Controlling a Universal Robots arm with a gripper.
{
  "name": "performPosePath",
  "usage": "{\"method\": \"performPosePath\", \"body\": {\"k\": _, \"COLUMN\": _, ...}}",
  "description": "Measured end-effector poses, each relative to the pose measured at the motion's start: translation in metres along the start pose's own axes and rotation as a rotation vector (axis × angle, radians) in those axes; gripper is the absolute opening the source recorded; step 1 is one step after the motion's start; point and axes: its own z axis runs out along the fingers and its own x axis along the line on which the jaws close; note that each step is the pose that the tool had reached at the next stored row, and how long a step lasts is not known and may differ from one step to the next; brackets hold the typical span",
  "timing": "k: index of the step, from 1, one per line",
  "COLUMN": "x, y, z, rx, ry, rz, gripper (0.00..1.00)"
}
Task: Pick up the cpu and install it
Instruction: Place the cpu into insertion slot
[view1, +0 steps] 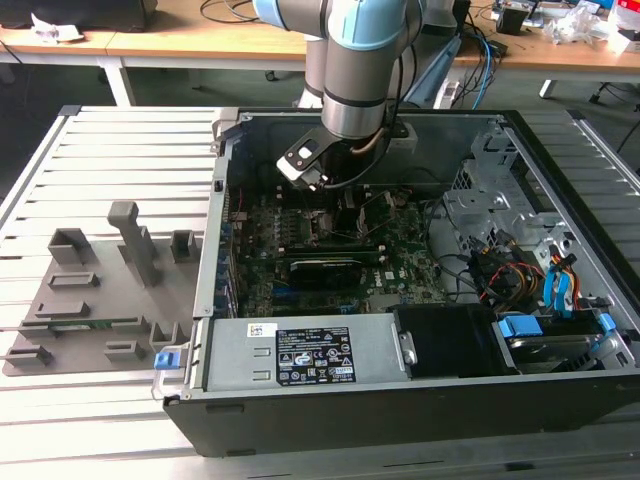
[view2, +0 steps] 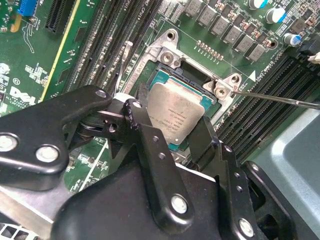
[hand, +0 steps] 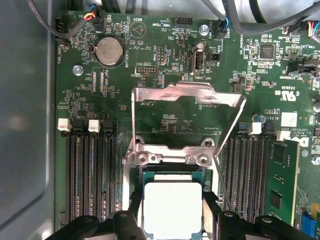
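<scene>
Install step | my gripper (view2: 175, 121) grips the cpu (view2: 176, 107) at the open socket (view2: 169, 52) | I judge seating needs it level, square.

Fine print marks the motherboard (hand: 165, 107), the cpu (view2: 177, 112) and the power supply label (view1: 315, 356).

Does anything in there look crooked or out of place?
Only the metal frame stands out: it is swung open, up off the socket. The cpu, between the gripper fingers, looks square with the socket.
</scene>
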Motion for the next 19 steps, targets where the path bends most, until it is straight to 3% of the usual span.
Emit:
{"method": "performPosePath", "body": {"k": 2, "x": 0.0001, "y": -0.0001, "z": 0.0002, "rx": 0.0003, "ry": 0.0016, "rz": 0.000, "gripper": 0.61}}
{"method": "performPosePath", "body": {"k": 10, "x": 0.0024, "y": 0.0003, "z": 0.0007, "rx": -0.0010, "ry": 0.0030, "rz": 0.000, "gripper": 0.61}}
{"method": "performPosePath", "body": {"k": 17, "x": 0.0051, "y": 0.0001, "z": 0.0000, "rx": 0.0000, "ry": -0.0008, "rz": 0.000, "gripper": 0.61}}
{"method": "performPosePath", "body": {"k": 19, "x": 0.0046, "y": 0.0003, "z": -0.0062, "rx": -0.0018, "ry": 0.0020, "rz": 0.000, "gripper": 0.61}}
